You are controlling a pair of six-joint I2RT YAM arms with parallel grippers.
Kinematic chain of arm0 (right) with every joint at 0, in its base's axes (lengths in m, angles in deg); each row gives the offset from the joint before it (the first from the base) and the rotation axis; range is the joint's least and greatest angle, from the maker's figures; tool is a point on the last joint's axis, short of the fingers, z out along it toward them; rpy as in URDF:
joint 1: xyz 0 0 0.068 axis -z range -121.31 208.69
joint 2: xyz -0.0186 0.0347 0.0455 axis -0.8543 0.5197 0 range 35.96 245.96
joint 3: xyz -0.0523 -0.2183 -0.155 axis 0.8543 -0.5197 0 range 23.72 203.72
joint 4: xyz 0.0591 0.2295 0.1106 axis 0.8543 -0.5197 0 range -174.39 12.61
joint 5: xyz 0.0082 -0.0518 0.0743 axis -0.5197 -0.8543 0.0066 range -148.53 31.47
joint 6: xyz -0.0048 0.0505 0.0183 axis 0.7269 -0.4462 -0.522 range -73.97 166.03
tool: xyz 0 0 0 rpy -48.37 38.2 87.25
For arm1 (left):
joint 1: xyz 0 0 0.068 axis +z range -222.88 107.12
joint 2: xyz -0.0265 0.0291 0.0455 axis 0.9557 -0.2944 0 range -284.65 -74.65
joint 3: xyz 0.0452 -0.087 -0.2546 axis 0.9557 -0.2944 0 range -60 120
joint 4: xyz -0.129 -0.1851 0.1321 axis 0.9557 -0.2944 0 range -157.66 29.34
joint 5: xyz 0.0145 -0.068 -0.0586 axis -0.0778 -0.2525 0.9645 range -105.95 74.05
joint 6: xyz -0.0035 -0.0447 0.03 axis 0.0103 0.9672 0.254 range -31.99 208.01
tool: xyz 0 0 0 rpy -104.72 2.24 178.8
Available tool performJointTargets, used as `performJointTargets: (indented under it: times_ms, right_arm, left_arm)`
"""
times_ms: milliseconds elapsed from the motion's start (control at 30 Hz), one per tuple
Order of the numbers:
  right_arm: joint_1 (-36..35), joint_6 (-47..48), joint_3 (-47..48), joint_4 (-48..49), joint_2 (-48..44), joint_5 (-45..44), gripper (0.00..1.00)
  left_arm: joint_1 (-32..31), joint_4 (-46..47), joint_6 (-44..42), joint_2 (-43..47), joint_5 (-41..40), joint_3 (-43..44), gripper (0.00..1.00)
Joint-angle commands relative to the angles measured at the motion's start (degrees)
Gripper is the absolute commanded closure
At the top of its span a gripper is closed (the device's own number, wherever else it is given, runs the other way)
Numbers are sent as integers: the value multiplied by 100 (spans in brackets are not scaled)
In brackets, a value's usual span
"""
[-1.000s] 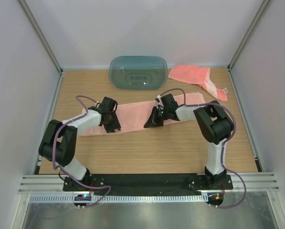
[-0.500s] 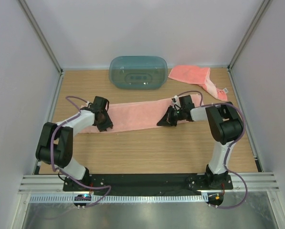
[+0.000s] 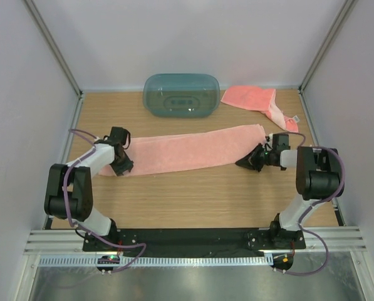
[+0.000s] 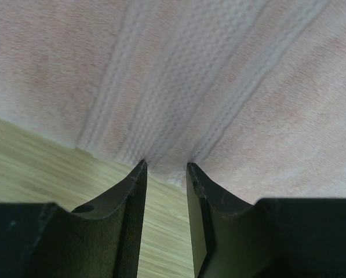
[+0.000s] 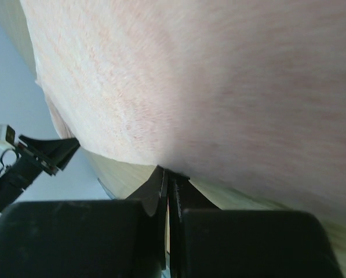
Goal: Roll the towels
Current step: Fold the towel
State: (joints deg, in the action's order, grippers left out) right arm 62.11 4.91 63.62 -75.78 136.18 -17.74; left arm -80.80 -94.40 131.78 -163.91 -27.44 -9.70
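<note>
A long salmon-pink towel (image 3: 187, 150) lies stretched across the wooden table, its ribbed band filling the left wrist view (image 4: 219, 69). My left gripper (image 3: 123, 168) is at its left end. The jaws stand narrowly apart, and the towel's near hem is gathered between the tips (image 4: 164, 167). My right gripper (image 3: 244, 163) is low at the towel's right end, near edge. Its jaws are shut, and their tips (image 5: 170, 172) touch the cloth's (image 5: 219, 75) border with nothing seen between them. A second pink towel (image 3: 252, 98) with a white tag lies crumpled at the back right.
A translucent teal oval tub (image 3: 181, 95) stands upright at the back centre, just beyond the long towel. White walls with metal posts close the table (image 3: 193, 200) on three sides. Bare wood runs between the towel and the arm bases.
Both grippers have moved outward along the towel's near edge, the left one leftward and the right one rightward. The towel lies much as before.
</note>
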Motion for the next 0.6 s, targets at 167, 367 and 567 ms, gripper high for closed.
performJointTargets:
  times_ms: [167, 367, 567]
  right_arm:
    - [967, -1, -281, -406, -767, -625, 99]
    - [985, 210, -97, -1345, -1811, -1256, 99]
    - [924, -210, -254, -1446, -3289, -1446, 99]
  left_arm:
    - [72, -283, 97, 154, -521, -64, 66]
    - [89, -274, 105, 127, -679, -65, 66]
    - [98, -265, 141, 215, -741, -82, 67]
